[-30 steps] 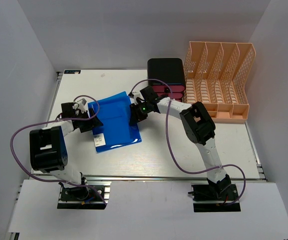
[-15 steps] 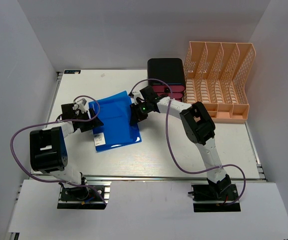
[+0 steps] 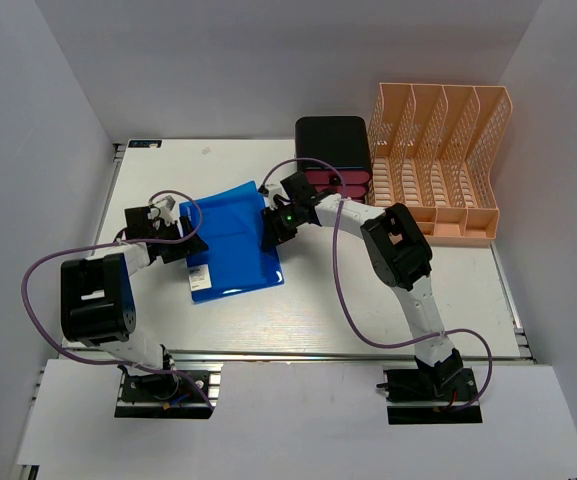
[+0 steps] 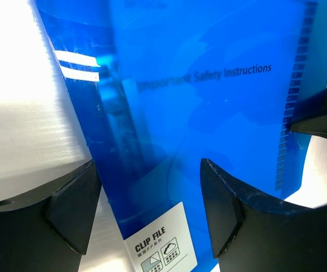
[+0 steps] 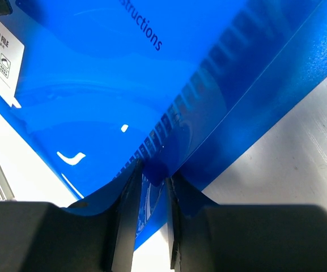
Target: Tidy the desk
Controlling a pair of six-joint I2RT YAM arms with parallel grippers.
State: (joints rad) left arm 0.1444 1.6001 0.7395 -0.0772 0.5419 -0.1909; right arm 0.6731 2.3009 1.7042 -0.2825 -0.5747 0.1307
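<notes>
Desk [image 3: 368,300]: blue folder [image 3: 230,245], pinch of right hand [image 3: 271,232] on it tighter than before, left hand [image 3: 190,248] released

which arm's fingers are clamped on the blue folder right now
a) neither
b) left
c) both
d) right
d: in the right wrist view the right fingers pinch a thin edge of the blue folder between them, while the left fingers stand wide apart and grip nothing.
</notes>
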